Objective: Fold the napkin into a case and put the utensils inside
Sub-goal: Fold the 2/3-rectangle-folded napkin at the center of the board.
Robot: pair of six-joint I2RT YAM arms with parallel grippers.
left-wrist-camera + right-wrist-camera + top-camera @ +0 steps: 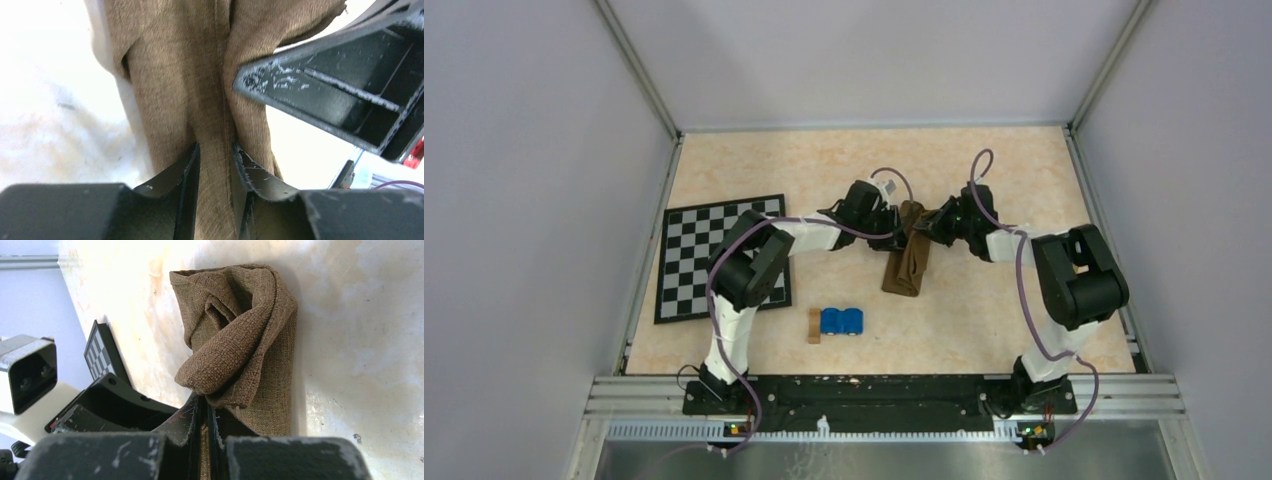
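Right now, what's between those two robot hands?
The folded brown napkin. In the top view its far end sits between the left hand and right hand; the right wrist view shows that hand pinching the cloth.

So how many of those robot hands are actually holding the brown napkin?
1. The left hand is open at the napkin's far end, reaching in from the left. The right hand pinches that same end from the right.
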